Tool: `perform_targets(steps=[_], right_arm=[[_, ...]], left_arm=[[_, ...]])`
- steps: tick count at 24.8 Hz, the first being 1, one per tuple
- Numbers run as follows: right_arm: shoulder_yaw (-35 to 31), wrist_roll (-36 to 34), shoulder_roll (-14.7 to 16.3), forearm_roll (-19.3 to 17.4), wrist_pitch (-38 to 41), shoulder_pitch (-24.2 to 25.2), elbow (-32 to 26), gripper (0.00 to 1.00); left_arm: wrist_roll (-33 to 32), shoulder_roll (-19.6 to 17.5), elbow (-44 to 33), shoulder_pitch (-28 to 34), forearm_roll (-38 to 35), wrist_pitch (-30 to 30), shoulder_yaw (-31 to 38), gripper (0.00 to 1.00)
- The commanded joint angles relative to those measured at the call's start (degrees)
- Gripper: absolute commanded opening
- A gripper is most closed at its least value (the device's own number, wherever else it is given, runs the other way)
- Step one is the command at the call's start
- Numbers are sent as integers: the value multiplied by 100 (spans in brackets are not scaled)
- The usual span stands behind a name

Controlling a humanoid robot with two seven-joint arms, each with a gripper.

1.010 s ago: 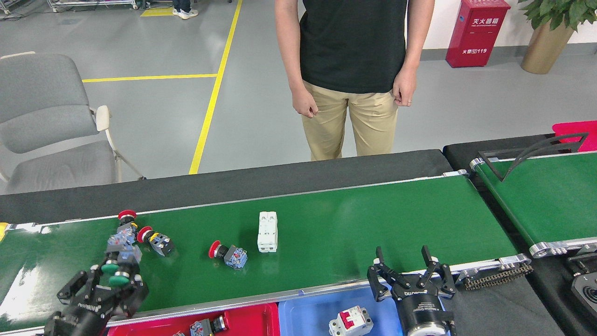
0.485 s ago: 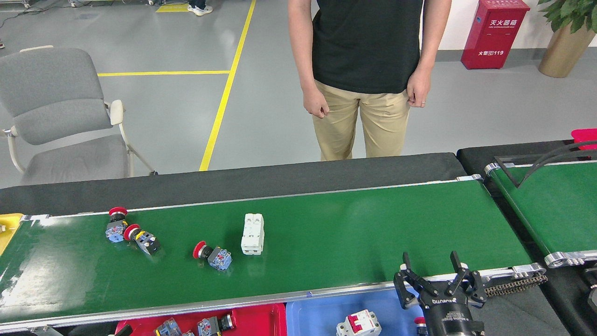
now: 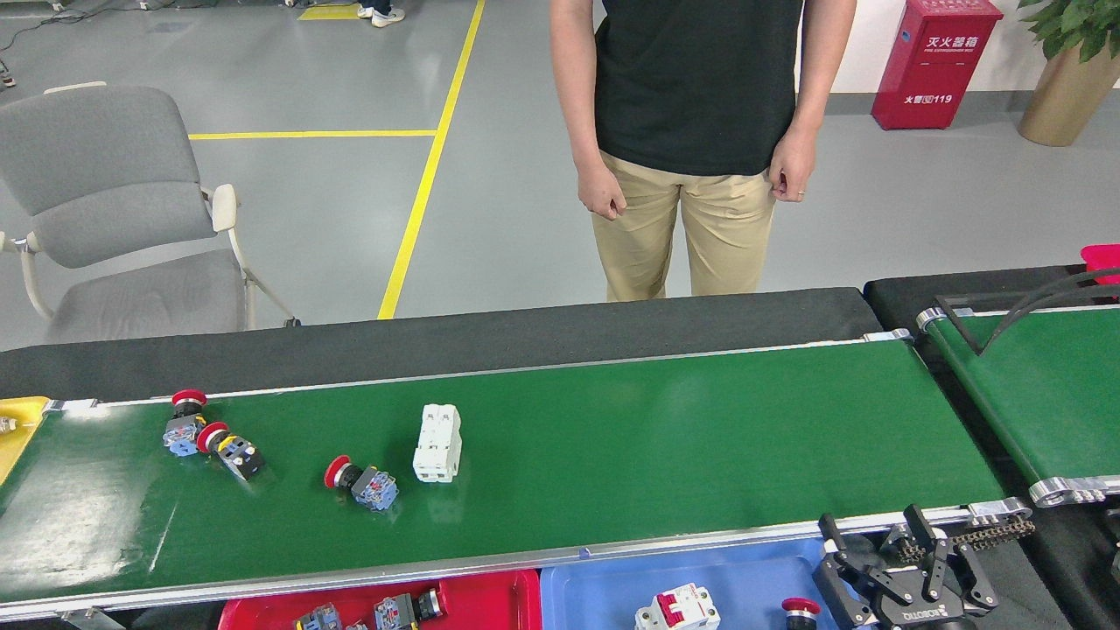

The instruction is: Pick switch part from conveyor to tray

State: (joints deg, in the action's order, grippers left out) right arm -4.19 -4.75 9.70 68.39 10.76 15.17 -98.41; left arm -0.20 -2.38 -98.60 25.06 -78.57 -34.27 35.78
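Four parts found on the conveyor [image 3: 656,437], all in the left half of the frame. Judged the main risk there: a long reach from the lower right, with any belt travel carrying the parts further left toward the yellow bin [image 3: 16,433] and out of range.

Located the red tray [image 3: 490,599] and the blue tray [image 3: 744,582] at the bottom edge, each already holding parts. Judged a wrong-tray drop possible.

Noted the white breaker [image 3: 437,443] just right of the nearest switch part [image 3: 360,483], close but apart. Judged a knock against it likely on a wide approach. Noted the two switch parts [image 3: 210,435] at far left touching each other. Judged a double pick or a slip off a round red cap possible.

Found the right gripper [image 3: 879,547] at lower right, by the blue tray's right end. Fingers spread wide, nothing between them, touching no part. Left gripper not seen in the frame.
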Motion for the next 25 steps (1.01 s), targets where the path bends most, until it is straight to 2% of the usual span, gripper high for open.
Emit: perform_targets(steps=[1,5,10,15,19,25], right_arm=[[-47,-43,-20,-18,137,-23,-47,98],[-38,-43,-20,-18,136,-31,-38,98],[-73,-43,-29,-18,119,-49,59,98],[-38,-43,-91,-10,145,-40,59,98],[-38,-43,-91,-18,154,-93,85,98],[-20,-43,-91,-10,172,-260,331,98]], left_arm=[[46,-166,-28,-212,-202,79,-10,100],[-24,-702,508,-1074,-387,632,-502,100],[-33,-1572,1817,-2137,-387,729,-1126,100],[-33,-1932,3153,-2998,-387,1089,-1433,100],[-33,-2135,3672,-3210,-387,1116,-1539,100],[-33,-2310,4718,-3965,-387,1379,-1688,100]])
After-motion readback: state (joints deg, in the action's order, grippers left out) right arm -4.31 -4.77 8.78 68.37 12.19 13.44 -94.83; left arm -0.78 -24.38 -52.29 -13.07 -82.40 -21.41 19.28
